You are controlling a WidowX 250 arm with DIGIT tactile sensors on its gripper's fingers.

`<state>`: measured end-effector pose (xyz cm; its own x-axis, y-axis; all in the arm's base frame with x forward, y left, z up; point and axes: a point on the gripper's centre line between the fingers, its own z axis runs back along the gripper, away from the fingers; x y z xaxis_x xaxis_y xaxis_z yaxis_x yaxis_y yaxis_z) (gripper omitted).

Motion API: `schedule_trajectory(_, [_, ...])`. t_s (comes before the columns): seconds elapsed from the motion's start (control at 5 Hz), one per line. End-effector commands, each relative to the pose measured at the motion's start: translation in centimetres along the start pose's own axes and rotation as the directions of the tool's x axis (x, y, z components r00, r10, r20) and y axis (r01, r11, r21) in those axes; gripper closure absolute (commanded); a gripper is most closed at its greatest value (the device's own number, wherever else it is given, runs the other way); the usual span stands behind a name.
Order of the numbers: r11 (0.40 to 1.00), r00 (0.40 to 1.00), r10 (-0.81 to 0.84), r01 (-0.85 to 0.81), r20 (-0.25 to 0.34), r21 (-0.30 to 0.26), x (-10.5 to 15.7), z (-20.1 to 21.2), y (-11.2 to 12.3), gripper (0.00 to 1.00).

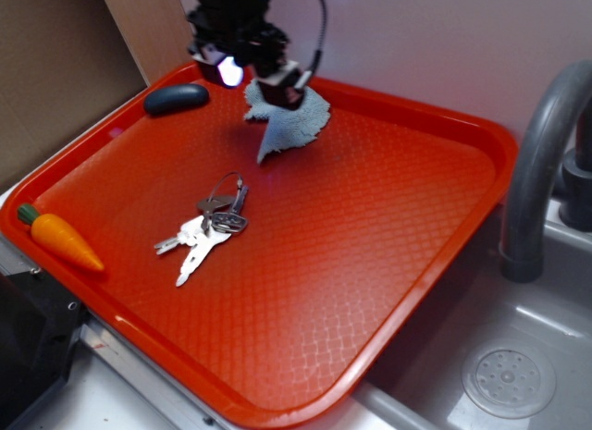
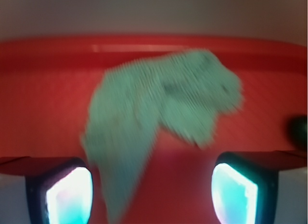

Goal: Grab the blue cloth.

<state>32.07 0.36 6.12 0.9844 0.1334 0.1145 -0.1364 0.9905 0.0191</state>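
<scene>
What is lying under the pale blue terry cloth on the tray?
Only the red plastic tray shows around the pale grey-blue terry cloth. The spot it covers is hidden. The black gripper hangs above, fingers apart.

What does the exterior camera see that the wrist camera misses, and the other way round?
Only the exterior view shows the keys, the toy carrot, the faucet and the sink drain.

Only the wrist view shows the two fingers spread wide, with the gripper not yet closed on anything.

Both show the blue cloth lying on the red tray, and probably the dark oval object, which the wrist view only clips at its edge.
</scene>
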Motion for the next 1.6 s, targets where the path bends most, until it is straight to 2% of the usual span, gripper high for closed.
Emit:
schedule_trajectory(0.0, [0.989, 0.982, 0.145, -0.143, 0.121, -0.027, 1.6, 0.0, -0.4, 0.00])
schedule_trajectory(0.2, [0.988, 0.982, 0.155, -0.151, 0.106, -0.041, 2.6, -1.5, 0.2, 0.00])
schedule_trajectory(0.4, [0.990, 0.986, 0.138, -0.136, 0.097, -0.030, 3.2, -3.0, 0.1, 0.00])
schedule_trajectory(0.6, [0.991, 0.986, 0.133, -0.134, 0.102, 0.006, 3.3, -4.5, -0.1, 0.00])
schedule_trajectory(0.8, [0.983, 0.978, 0.185, -0.185, 0.096, -0.010, 3.7, -3.8, 1.0, 1.00])
schedule_trajectory(1.0, [0.973, 0.969, 0.229, -0.227, 0.092, -0.032, 3.9, -3.7, 2.3, 1.00])
schedule_trajectory(1.4, [0.973, 0.972, 0.230, -0.230, 0.045, -0.009, 3.7, -3.6, 2.1, 1.00])
